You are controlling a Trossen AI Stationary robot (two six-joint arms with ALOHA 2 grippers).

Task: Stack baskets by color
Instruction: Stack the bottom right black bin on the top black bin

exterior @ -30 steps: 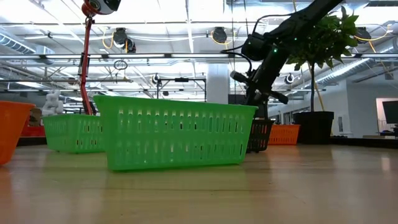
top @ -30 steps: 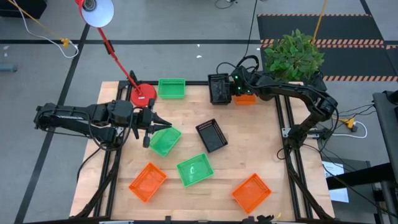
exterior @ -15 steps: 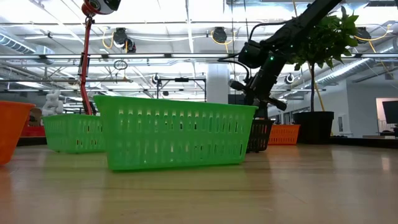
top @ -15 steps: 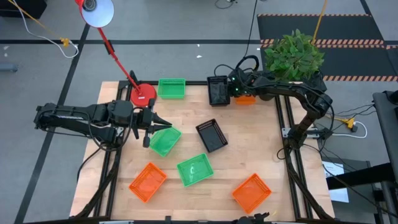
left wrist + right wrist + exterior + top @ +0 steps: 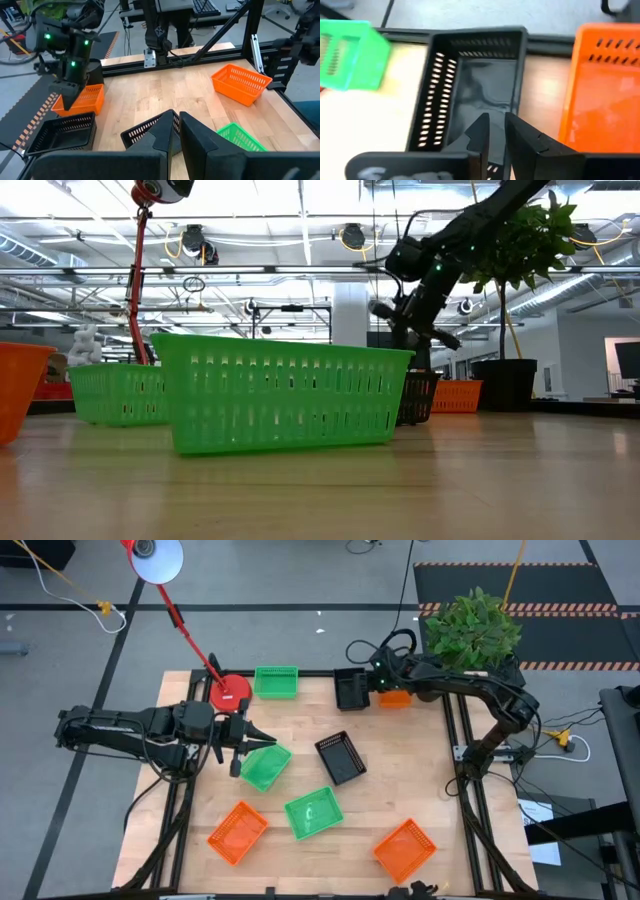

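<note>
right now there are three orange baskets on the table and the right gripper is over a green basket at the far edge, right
Not quite: the right gripper is over a black basket, not a green one, as the right wrist view shows. The three orange baskets are right.

We see three green baskets (image 5: 276, 682), (image 5: 266, 767) and (image 5: 313, 813) with slotted mesh walls, three orange baskets (image 5: 238, 832), (image 5: 404, 849) and (image 5: 396, 698), and two black baskets (image 5: 350, 689) and (image 5: 340, 757). At eleven o'clock stands a red lamp base (image 5: 231, 692); the table (image 5: 420, 775) is pale wood grain.
</note>
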